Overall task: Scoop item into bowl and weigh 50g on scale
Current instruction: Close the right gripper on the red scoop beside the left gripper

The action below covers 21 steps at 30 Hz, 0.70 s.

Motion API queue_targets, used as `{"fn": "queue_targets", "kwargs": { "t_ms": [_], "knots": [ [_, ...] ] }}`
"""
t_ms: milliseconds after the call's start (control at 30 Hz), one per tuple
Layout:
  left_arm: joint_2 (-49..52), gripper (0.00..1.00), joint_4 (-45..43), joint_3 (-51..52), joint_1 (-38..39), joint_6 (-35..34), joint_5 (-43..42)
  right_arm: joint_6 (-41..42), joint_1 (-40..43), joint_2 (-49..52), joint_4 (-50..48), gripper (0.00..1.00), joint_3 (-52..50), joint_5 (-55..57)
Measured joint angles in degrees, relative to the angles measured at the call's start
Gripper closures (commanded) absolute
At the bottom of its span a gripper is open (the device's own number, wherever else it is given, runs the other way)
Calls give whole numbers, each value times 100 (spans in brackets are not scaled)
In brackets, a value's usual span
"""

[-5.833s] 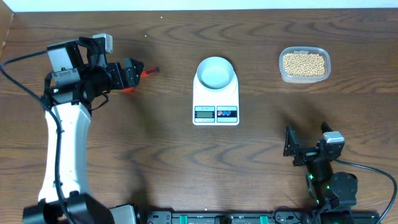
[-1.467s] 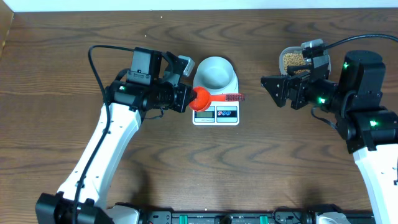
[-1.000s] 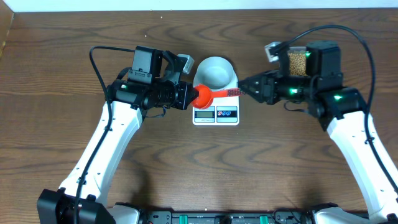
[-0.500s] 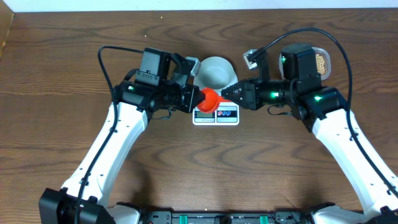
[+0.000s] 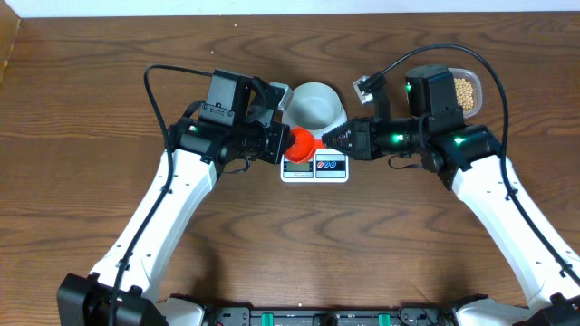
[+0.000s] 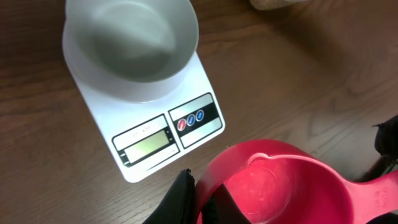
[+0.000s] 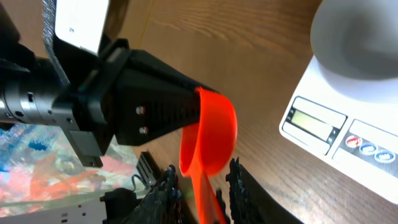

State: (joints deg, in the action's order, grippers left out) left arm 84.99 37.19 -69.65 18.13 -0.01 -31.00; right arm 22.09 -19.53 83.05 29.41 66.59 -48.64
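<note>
Left end effector [image 6: 198, 199] is clenched on the rim of a red-orange plastic scoop [image 6: 267, 180]. Facing it, the right end effector [image 7: 202, 186] straddles the scoop's handle; I cannot tell whether it pinches. Just below both sits the flat white digital scale [image 6: 155, 115], carrying the pale round bowl [image 6: 130, 43]. Behind the right arm, tan beans [image 5: 464, 89] fill a clear plastic tub [image 5: 478, 94] on the dark wooden tabletop [image 5: 299, 244].

The scoop [image 5: 302, 143] is bright red-orange. The scale [image 5: 314, 168] is white, its near edge showing a grey-green display and a black panel with one red and two blue buttons. The bowl [image 5: 315, 104] is pale blue-white, the beans [image 5: 465, 89] at far right tan-yellow, and the table [image 5: 290, 244] dark brown with streaky wood grain.
</note>
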Motion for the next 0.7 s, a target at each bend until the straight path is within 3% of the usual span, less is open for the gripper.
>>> {"fn": "queue_targets", "kwargs": {
  "t_ms": [433, 700],
  "knots": [
    [0, 93, -17, 0, 0, 0, 138, 33, 0, 0, 262, 83, 0, 0],
    [0, 93, -17, 0, 0, 0, 140, 59, 0, 0, 254, 94, 0, -9]
  ]
}}
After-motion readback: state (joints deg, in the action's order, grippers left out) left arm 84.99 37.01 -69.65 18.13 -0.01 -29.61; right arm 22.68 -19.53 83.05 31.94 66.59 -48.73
